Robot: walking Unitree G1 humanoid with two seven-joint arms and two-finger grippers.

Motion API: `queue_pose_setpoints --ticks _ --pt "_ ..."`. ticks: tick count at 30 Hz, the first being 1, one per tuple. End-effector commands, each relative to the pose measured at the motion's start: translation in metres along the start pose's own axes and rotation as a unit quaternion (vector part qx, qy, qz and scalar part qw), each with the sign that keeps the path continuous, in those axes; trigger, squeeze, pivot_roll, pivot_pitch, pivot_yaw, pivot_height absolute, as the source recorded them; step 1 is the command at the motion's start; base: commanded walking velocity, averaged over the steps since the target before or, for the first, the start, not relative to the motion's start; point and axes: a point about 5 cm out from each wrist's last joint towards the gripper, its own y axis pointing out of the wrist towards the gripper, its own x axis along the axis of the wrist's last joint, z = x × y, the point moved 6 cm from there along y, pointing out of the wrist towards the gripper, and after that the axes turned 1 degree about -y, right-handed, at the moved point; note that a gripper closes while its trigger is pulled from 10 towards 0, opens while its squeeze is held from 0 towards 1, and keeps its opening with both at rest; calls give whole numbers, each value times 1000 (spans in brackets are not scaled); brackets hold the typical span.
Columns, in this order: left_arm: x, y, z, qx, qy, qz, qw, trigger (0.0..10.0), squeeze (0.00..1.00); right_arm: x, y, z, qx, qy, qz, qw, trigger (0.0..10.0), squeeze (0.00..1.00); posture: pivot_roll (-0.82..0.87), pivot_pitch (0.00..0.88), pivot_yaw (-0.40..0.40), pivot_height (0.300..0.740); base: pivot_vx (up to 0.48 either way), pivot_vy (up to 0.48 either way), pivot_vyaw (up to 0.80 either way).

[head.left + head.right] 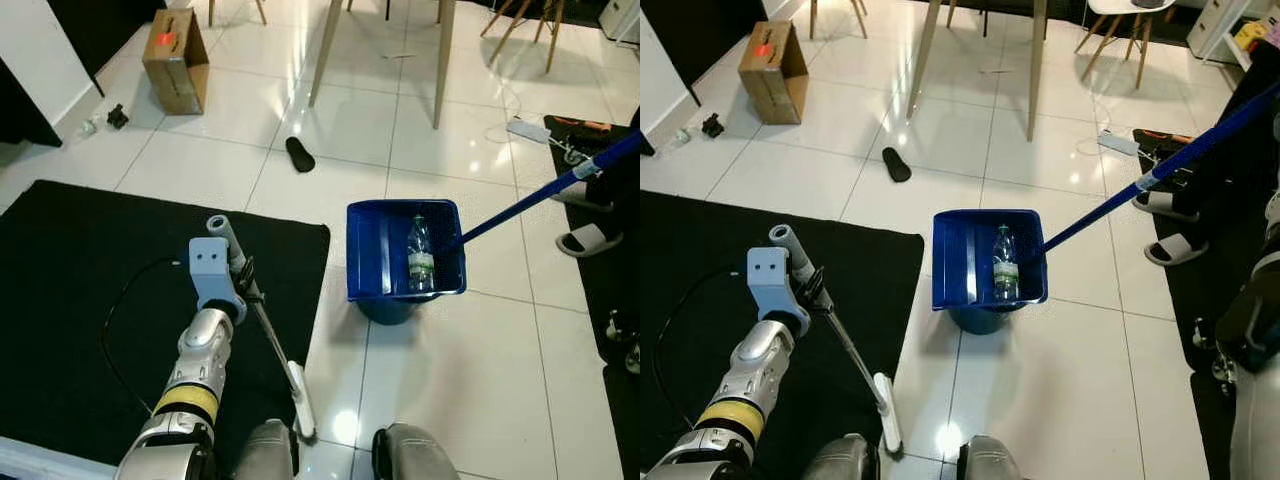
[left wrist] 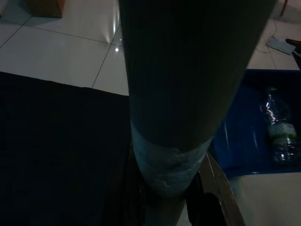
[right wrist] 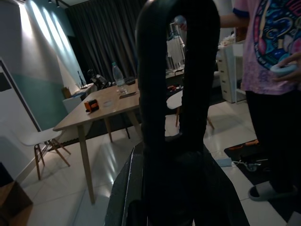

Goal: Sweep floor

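1. The blue dustpan point(image 1: 385, 250) is held up over the white tiles just beside the black rug point(image 1: 80, 300), and a clear plastic bottle point(image 1: 421, 255) is lying inside it. That piece of rubbish, at least, is collected.
2. The dustpan's long blue handle point(image 1: 540, 195) runs up and away toward the robot's right. In the right wrist view the right gripper point(image 3: 176, 136) has its black fingers wrapped round something dark, most likely that handle, but I can't tell for sure what it pinches.
3. The left gripper point(image 1: 240, 280) is pressed together on the broom handle point(image 1: 262, 325), the grey stick slanting down to the broom head point(image 1: 301, 400) on the tiles at the rug's edge, near the robot's own feet.
4. What's left? A dark slipper-like thing point(image 1: 299, 154) lies on the tiles well beyond the dustpan, and small bits sit by the cardboard box point(image 1: 177, 58) near the wall. Those look unswept.
5. My read: partway through. One item is bagged, the broom is down and ready, and there is more floor to cover.
6. A person in a patterned shirt point(image 3: 275, 42) stands nearby, watching.
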Motion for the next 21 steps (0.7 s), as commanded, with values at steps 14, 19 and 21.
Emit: queue_pose_setpoints --ticks 14,19,21 --pt "4 -2 -7 -17 -15 -18 1000 10000 0 19 6 14 21 19 -31 999 10000 0 83 0 -45 740 452 0 0" --pt "5 -3 -5 -11 -19 -25 999 10000 0 18 7 17 25 18 -28 999 10000 0 85 0 -46 740 177 0 0" --pt "5 -4 -4 -9 -20 -25 999 10000 0 18 7 17 26 17 -27 999 10000 0 87 0 -46 740 0 0 0"
